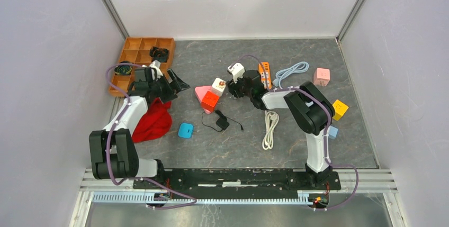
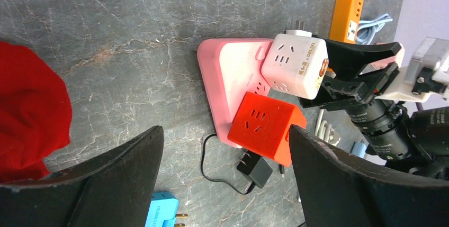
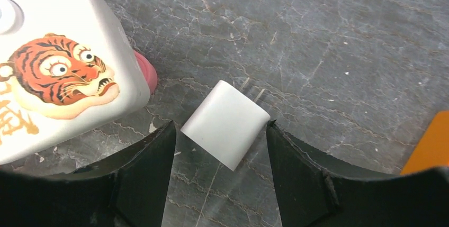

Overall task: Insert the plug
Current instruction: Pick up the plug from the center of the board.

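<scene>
At centre left of the overhead view, the left gripper [image 1: 177, 83] is hanging with its jaws wide apart. Right of centre, the right gripper [image 3: 221, 125] is straddling the white plug [image 3: 226, 121]; whether it is clamping it cannot be told. This looks like the pickup step. The next move probably calls for lifting the plug and aiming its prongs at the white socket cube [image 3: 58, 63]. The stone-grey table [image 3: 344, 36] is sitting between pale walls [image 1: 47, 52].

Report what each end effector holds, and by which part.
Nothing seems held. The left end effector is open and empty. The right end effector brackets the plug at its body, with a gap showing on one side.
</scene>
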### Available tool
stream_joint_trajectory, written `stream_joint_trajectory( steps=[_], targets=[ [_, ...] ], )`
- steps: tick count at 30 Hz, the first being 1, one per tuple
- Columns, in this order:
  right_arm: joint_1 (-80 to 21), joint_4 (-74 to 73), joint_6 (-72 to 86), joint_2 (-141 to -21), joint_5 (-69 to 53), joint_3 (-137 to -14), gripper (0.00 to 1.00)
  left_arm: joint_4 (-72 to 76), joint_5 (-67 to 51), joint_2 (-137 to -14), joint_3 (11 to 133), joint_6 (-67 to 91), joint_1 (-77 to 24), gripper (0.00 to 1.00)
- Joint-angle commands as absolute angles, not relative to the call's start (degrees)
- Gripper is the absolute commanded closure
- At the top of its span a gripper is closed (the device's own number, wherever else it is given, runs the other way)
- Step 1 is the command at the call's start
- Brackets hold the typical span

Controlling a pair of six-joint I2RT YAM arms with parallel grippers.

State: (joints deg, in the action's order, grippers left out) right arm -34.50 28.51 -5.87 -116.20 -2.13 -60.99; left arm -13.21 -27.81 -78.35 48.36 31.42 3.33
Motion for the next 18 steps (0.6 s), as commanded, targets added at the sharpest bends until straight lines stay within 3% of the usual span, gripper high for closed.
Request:
stream_joint_trajectory(
  steps=[1,5,11,18],
  targets=[
    [-34.84,27.92,-5.89,-117.81,-3.75,-64.72,0.3,-12.68,-29.39,-76.38,47.67,28.45,3.16,0.08],
    [-34.8,23.28,-4.81,-120.23,-1.76,-69.25,0.3,-12.75,-28.92,-75.73,47.01,28.23,2.84,0.09],
    [-34.7,21.87,-5.05,-117.7,1.06,-66.88,0.54,-13.62,-29.65,-75.21,47.25,27.06,2.52,0.12],
    [-33.75,20.86,-10.42,-103.28,1.96,-55.57,0.64,-14.06,-30.44,-72.85,49.69,26.52,-2.08,0.15]
  ],
)
